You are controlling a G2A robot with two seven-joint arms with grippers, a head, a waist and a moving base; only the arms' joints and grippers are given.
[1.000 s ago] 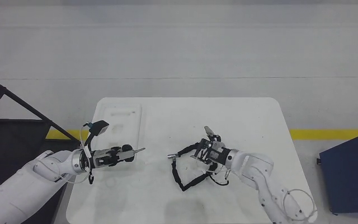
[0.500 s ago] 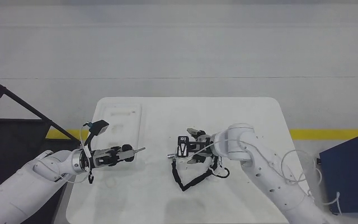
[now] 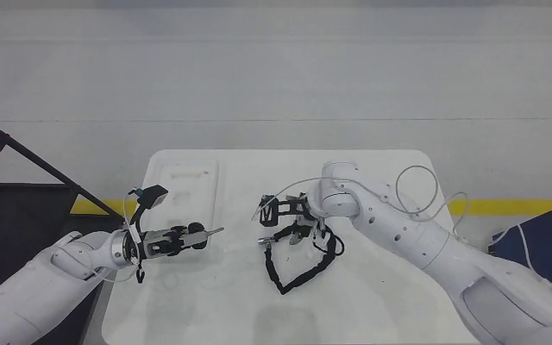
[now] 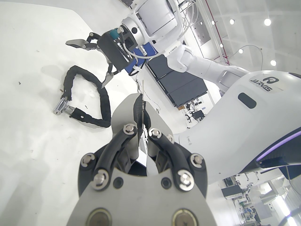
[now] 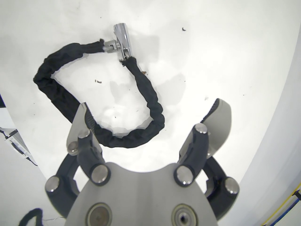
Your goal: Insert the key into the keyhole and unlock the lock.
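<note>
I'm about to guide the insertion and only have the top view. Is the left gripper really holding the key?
Observer: Yes. In the left wrist view the left gripper is shut on the key, with the thin blade edge-on between the pads.
Operator: Is the right gripper gripping the lock?
Observer: No. The right wrist view shows the right gripper open above the bend of the chain, holding nothing.
Operator: Which way does the lock face?
Observer: The lock cylinder lies flat on the table, and its round end face is turned towards the left wrist camera.
</note>
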